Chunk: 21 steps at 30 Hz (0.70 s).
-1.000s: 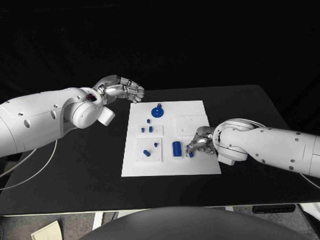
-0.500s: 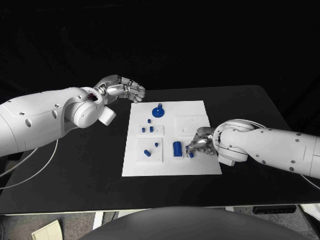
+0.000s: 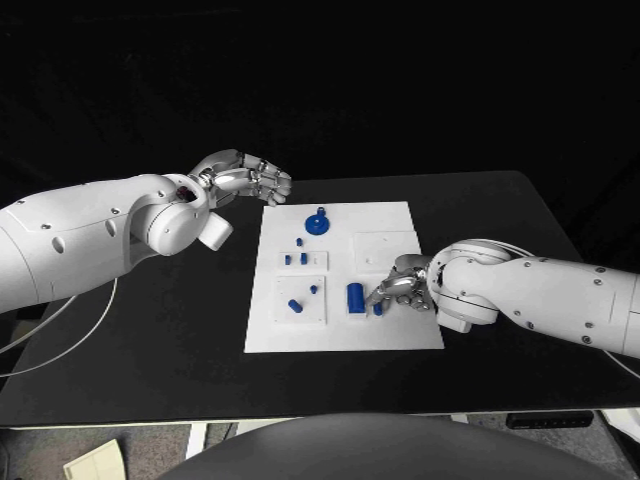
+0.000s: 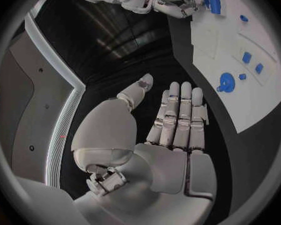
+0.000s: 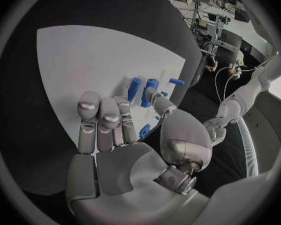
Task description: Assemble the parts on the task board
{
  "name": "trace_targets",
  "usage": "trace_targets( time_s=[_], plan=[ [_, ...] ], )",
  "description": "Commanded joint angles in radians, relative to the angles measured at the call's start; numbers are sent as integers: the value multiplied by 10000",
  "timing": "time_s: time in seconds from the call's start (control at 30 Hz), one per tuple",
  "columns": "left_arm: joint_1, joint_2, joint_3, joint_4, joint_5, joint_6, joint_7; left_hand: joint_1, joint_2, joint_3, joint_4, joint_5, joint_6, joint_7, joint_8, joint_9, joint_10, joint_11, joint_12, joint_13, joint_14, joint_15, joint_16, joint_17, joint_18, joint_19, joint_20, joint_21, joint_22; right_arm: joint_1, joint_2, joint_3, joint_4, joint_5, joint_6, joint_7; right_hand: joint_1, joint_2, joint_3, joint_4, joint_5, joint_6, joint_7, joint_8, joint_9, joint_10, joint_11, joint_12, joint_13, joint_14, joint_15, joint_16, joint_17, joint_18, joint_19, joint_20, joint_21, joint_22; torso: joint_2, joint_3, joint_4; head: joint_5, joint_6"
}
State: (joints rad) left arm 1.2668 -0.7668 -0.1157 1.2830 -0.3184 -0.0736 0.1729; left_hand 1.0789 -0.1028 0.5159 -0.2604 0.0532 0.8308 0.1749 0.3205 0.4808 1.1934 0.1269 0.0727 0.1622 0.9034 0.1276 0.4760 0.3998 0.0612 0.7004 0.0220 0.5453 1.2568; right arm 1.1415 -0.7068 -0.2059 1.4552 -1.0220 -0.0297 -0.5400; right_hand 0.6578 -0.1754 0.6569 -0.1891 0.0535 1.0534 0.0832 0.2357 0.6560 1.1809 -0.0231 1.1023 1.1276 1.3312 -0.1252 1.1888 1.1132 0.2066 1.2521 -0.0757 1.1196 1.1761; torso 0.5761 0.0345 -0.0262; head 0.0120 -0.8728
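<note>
The task board (image 3: 343, 275) lies at the table's centre. The blue cylinder (image 3: 355, 297) lies at the board's 6 o'clock, just beside the right hand (image 3: 402, 284); its fingers grasp nothing. The left hand (image 3: 242, 178), at 10 o'clock off the board, is held with fingers released, holding nothing. The cylinder is judged light, rigid and smooth; a pinch across its middle is advised.

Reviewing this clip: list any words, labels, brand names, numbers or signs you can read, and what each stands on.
None can be read: the task board, the blue parts, the table, both arms and both hands, left and right, show no legible text in any view.
</note>
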Motion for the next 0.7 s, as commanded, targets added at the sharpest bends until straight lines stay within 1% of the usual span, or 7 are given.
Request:
trace_targets(
  time_s=[0.03, 0.1, 0.23, 0.37, 0.43, 0.57, 0.7],
  plan=[
    [4, 9, 4, 13, 46, 133, 91, -68, -9, 10, 73, -5, -87, 7, 61, -10, -103, 0, -7, -11, 76, 19, -53, 12, 170, -19, 70, -47, 4, -4, -18, 4, 56, -53, 46, 232, -50, -258, 100, 269, -40, -43, -2, -32, 19, -32, -52, -38, 20, -38, -78, 25, -8, 552, 27, -92, -29, -13, 3, 7, 1, -2, 2],
    [4, 12, 4, 8, 46, 137, 89, -69, -8, 10, 74, -5, -87, 7, 62, -10, -104, 0, -7, -11, 76, 19, -54, 14, 170, -19, 70, -48, 5, -4, -77, 4, 94, -54, 67, 290, -42, -358, 146, 358, -41, -52, -2, -27, 33, -30, -55, -36, 26, -40, -82, 29, -6, 552, 33, -112, -29, -15, 6, 10, 2, 5, 2],
    [4, 5, 3, 9, 46, 138, 82, -69, -7, 11, 76, -4, -88, 7, 63, -11, -104, -1, -7, -11, 76, 19, -56, 17, 170, -19, 70, -50, 7, -4, -258, 4, 174, -84, 349, 531, 95, -497, 226, 407, -38, -72, -3, -17, 62, -32, -57, -33, 39, -44, -86, 36, -3, 552, 43, -145, -23, -14, 1, 10, -3, 5, 2],
    [4, -7, 3, 4, 46, 137, 81, -69, -7, 12, 77, -4, -88, 7, 63, -12, -104, -1, -7, -11, 76, 19, -58, 20, 171, -19, 70, -51, 8, -6, -414, 4, 258, -94, 627, 639, 388, -459, 265, 266, -32, -95, 0, -9, 89, -36, -54, -28, 51, -48, -84, 41, 0, 552, 46, -170, -11, -6, -2, 12, -11, 22, 2],
    [3, -13, 3, 13, 46, 136, 81, -68, -6, 13, 77, -4, -89, 7, 64, -12, -104, -1, -7, -12, 76, 19, -60, 21, 171, -19, 70, -52, 9, -33, -485, 3, 290, -162, 694, 646, 572, -376, 241, 136, -24, -105, 5, -4, 104, -39, -49, -27, 59, -49, -79, 42, 1, 552, 40, -174, -5, 0, -3, 14, -18, 27, 2],
    [3, -20, 2, 15, 46, 139, 77, -66, -3, 15, 78, -3, -89, 7, 65, -13, -104, -1, -7, -12, 76, 18, -61, 24, 172, -18, 70, -54, 10, -82, -569, 3, 316, -146, 771, 651, 881, -106, 110, -179, 24, -110, 20, 2, 119, -47, -41, -32, 68, -53, -64, 41, -2, 552, 13, -154, -1, 11, -1, 14, -22, 25, 2],
    [3, -19, 2, 19, 46, 136, 82, -65, -2, 16, 78, -3, -90, 7, 65, -13, -104, -1, -7, -12, 77, 18, -63, 25, 172, -18, 69, -55, 11, -117, -585, 3, 330, -286, 786, 651, 1072, 123, 60, -381, 61, -104, 16, 0, 116, -41, -34, -34, 71, -52, -61, 39, -4, 552, 0, -134, -1, 16, -3, 16, -24, 3, 2]
  ],
)
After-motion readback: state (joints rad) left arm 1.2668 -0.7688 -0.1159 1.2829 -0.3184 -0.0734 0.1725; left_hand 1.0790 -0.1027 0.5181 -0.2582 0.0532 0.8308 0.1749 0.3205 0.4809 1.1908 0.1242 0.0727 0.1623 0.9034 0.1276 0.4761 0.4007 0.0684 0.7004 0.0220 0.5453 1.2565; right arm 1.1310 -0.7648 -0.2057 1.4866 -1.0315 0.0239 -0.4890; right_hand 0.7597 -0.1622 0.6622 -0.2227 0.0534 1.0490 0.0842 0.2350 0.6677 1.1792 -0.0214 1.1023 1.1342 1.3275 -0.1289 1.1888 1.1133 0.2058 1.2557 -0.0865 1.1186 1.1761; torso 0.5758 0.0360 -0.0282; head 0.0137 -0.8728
